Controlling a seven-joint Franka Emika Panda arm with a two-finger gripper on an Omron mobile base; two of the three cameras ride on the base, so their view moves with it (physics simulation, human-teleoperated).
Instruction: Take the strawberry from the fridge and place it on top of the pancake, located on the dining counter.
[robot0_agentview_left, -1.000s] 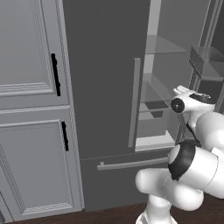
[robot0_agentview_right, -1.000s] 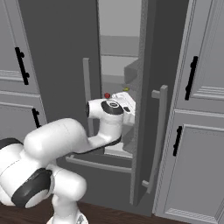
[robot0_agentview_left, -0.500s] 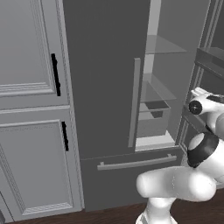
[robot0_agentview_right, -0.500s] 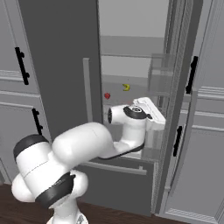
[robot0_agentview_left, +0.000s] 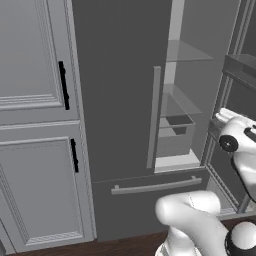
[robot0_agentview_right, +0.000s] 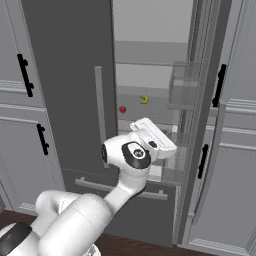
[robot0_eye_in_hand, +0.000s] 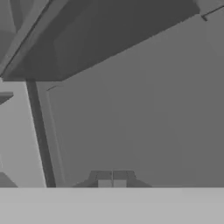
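Note:
The fridge is tall and dark grey, its left door shut and its right door swung wide open, edge-on in the right base view. Inside, the tiny red strawberry rests on a pale shelf, left of a small yellow curved item. My white hand hovers below and right of the strawberry, close to the open door's inner side, apart from the berry. In the hand view my gripper is shut with nothing between its tips, facing a flat grey panel. The pancake and dining counter are out of view.
Light grey panelled cabinets with black handles flank the fridge on both sides. A grey bin sits on a lower fridge shelf. The bottom drawer with its bar handle is closed. Door bins jut from the open door.
My hand has swung to the right across the fridge opening and the right door has opened wider. The gripper stayed shut.

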